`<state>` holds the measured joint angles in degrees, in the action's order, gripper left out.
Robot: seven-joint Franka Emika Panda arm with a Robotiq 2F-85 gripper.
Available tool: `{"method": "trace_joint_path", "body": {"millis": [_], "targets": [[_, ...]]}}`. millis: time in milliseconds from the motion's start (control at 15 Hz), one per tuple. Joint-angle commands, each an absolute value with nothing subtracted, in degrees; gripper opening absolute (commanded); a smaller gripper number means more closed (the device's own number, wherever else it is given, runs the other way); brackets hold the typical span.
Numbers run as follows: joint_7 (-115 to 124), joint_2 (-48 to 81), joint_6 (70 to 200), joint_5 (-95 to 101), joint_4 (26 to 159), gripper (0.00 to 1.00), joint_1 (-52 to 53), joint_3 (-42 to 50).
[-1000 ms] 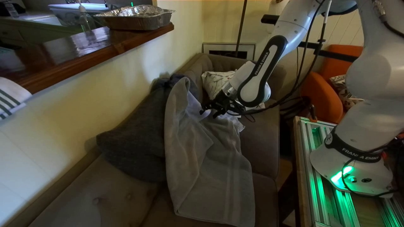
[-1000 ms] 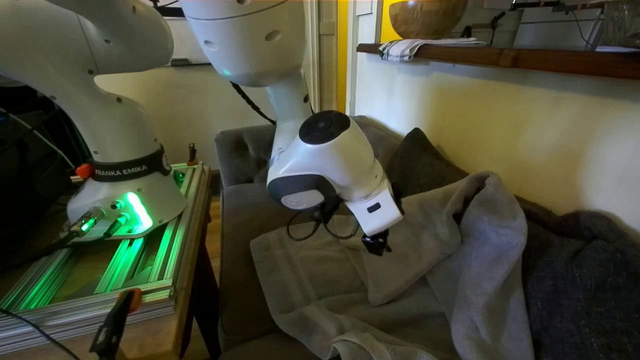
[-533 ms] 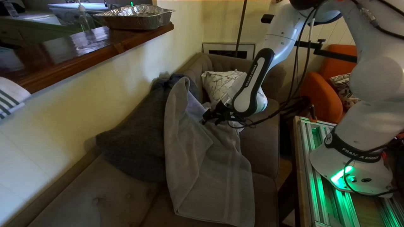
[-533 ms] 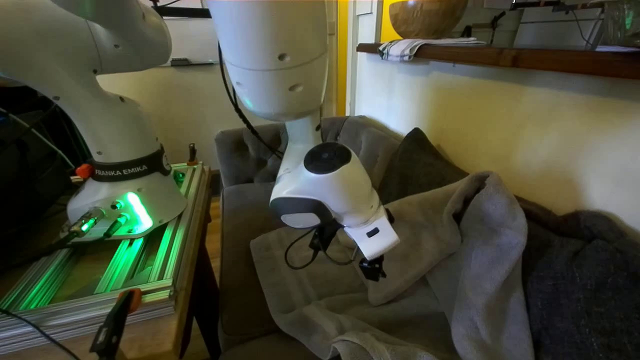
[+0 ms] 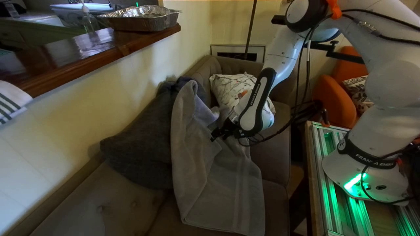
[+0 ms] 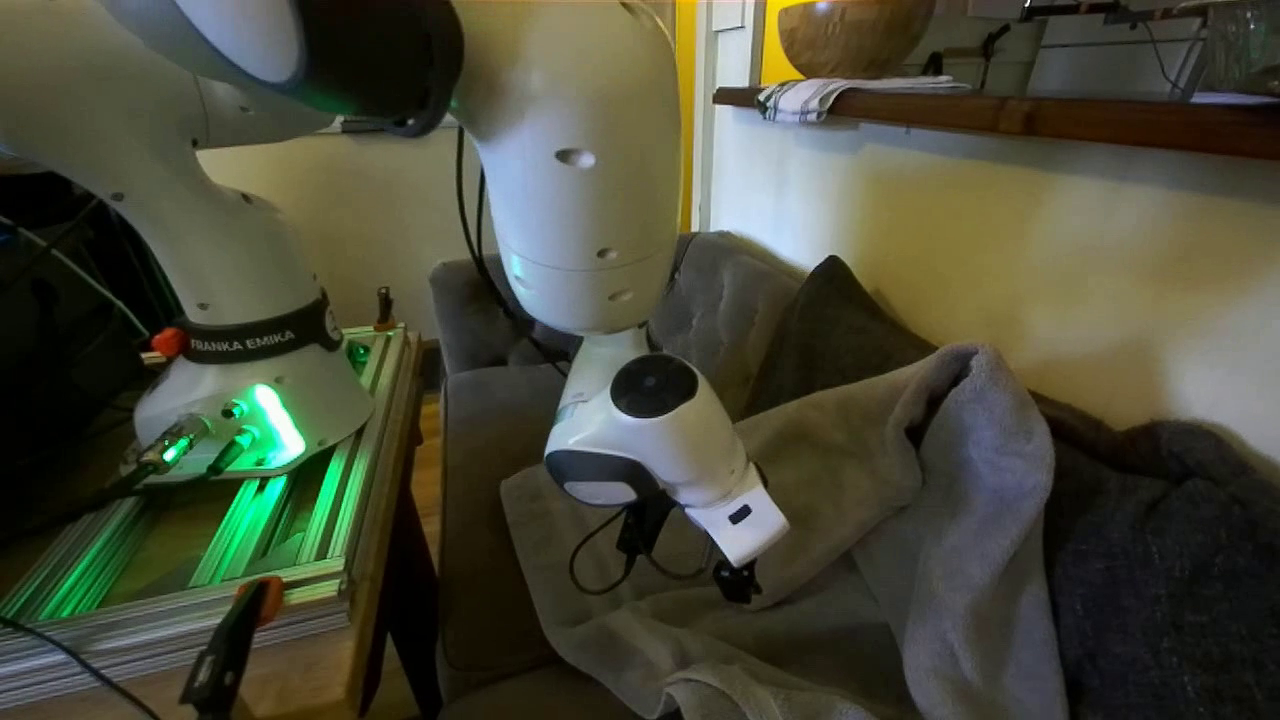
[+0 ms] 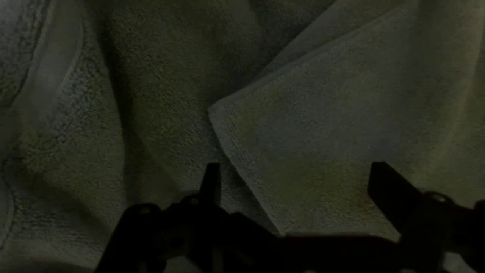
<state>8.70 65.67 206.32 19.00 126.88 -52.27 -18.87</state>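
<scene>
Currently the gripper (image 7: 296,166) has its fingers (image 7: 394,193) spread wide, with nothing gripped between them, and slants down toward the gray blanket (image 7: 326,113) just beneath; whether they touch the cloth I cannot tell. Just ahead of the fingers lies a folded corner (image 7: 231,119) of that blanket, one edge running back into the gap between them. Across the blanket from the gripper leans a dark cushion (image 5: 141,147), and behind the gripper, in an exterior view, sits a patterned pillow (image 5: 229,87), all on the couch (image 5: 270,154).
</scene>
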Motion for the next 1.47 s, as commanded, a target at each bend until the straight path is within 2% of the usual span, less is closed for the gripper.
{"method": "trace_joint_path", "body": {"millis": [0,200,1133,1400], "targets": [[8.3,66.3,206.5,18.4,126.2,1.0,-51.5,-18.2],[8.3,67.2,206.5,18.4,125.3,1.0,-50.7,-18.0],[2.6,79.1,202.5,31.7,115.8,0.99,-62.8,-23.7],[0.0,82.0,200.7,31.8,113.4,0.76,-64.6,-25.2]]}}
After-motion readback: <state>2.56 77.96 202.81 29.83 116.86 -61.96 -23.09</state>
